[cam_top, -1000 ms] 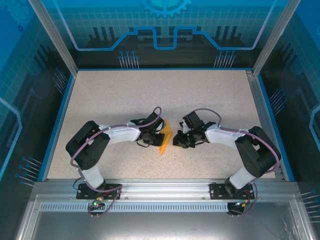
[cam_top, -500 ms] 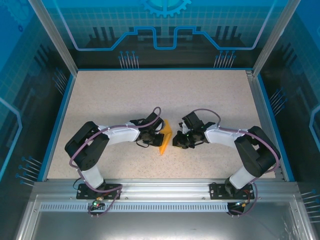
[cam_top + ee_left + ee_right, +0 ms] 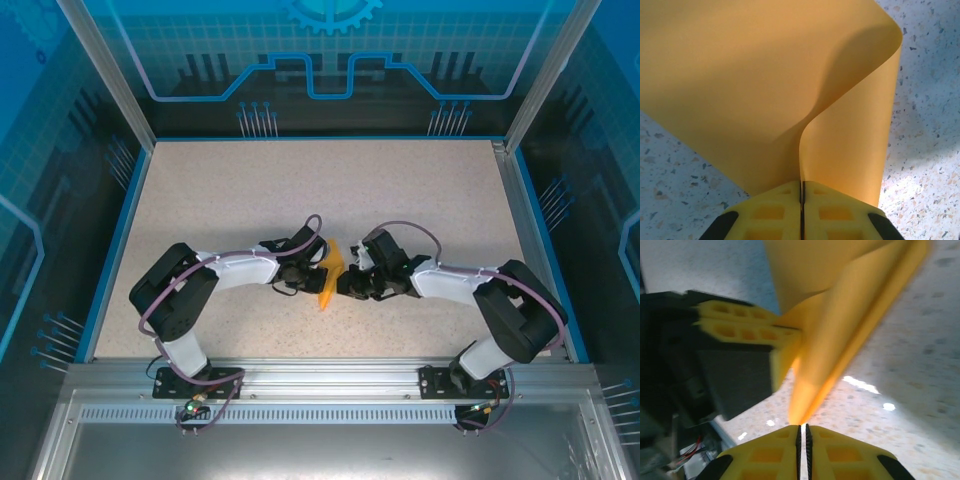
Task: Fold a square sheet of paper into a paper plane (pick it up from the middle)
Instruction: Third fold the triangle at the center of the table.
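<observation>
From above, the orange paper (image 3: 329, 278), partly folded into a narrow shape, stands on the speckled counter (image 3: 250, 190) between the two arms. Its long axis runs from far to near, with the pointed end toward the arm bases. The left claw (image 3: 313, 272) touches it from the left side and the right claw (image 3: 346, 284) comes from the right side; both are about equally near.

In the left wrist view, the left claw (image 3: 801, 189) is closed tight on the near edge of the orange paper (image 3: 740, 75), which curves up and away in front of it.

In the right wrist view, the right claw (image 3: 802, 430) is nearly shut, with a narrow gap between its pads. The lower tip of the orange paper (image 3: 850, 315) lies directly ahead, just at the pads; whether it is pinched I cannot tell, because the picture is blurred. The left claw (image 3: 740, 327) holds the paper from the opposite side.

No brand, label or writing can be read anywhere.
</observation>
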You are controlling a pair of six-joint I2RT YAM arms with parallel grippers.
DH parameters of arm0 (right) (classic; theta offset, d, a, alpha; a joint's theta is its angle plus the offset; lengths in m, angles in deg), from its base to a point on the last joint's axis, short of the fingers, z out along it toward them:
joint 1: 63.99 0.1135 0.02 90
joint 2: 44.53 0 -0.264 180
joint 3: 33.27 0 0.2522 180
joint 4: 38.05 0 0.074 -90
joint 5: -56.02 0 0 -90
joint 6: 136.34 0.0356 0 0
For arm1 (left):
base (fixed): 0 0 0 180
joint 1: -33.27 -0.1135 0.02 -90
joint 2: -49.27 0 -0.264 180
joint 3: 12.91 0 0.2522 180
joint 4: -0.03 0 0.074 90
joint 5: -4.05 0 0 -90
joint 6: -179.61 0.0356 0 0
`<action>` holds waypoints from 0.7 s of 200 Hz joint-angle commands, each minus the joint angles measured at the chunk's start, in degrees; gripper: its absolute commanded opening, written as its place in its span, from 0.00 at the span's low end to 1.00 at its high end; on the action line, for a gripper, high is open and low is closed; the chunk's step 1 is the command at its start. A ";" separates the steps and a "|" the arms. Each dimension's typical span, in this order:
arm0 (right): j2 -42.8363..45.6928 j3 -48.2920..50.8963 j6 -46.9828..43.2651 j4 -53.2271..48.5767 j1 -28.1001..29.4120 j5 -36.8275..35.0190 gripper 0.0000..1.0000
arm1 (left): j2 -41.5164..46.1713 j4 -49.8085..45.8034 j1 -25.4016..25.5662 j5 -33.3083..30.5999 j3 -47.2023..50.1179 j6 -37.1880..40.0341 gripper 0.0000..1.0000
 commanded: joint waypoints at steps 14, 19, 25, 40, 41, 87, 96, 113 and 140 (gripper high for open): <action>-3.86 -0.63 2.59 5.91 3.80 5.68 0.12 | -1.10 -0.89 -0.49 -0.36 0.61 -0.26 0.10; -4.35 -1.07 2.38 5.61 4.21 5.68 0.12 | -1.03 -1.01 -0.55 -0.30 0.50 -0.25 0.10; -4.88 -1.18 2.54 5.86 4.48 5.64 0.11 | -1.04 -0.98 -0.57 -0.29 0.59 -0.26 0.10; -5.82 -0.51 3.78 8.01 5.12 5.41 0.11 | -0.85 -0.87 -0.52 -0.23 0.91 -0.34 0.10; -5.86 -0.45 3.82 8.07 5.16 5.45 0.11 | -0.88 -0.82 -0.50 -0.21 0.91 -0.34 0.10; -7.92 0.30 5.00 10.84 5.19 5.44 0.11 | -0.85 -0.95 -0.54 -0.23 1.08 -0.36 0.10; -7.97 0.33 4.98 10.85 5.12 5.11 0.11 | -0.96 -1.06 -0.55 -0.20 0.99 -0.26 0.10; -8.77 -0.19 4.84 11.28 5.02 5.94 0.11 | -1.17 -1.13 -0.52 -0.21 0.92 -0.30 0.10; -10.03 0.20 5.01 12.11 4.84 5.67 0.11 | -1.35 -1.21 -0.57 0.00 0.74 -0.28 0.10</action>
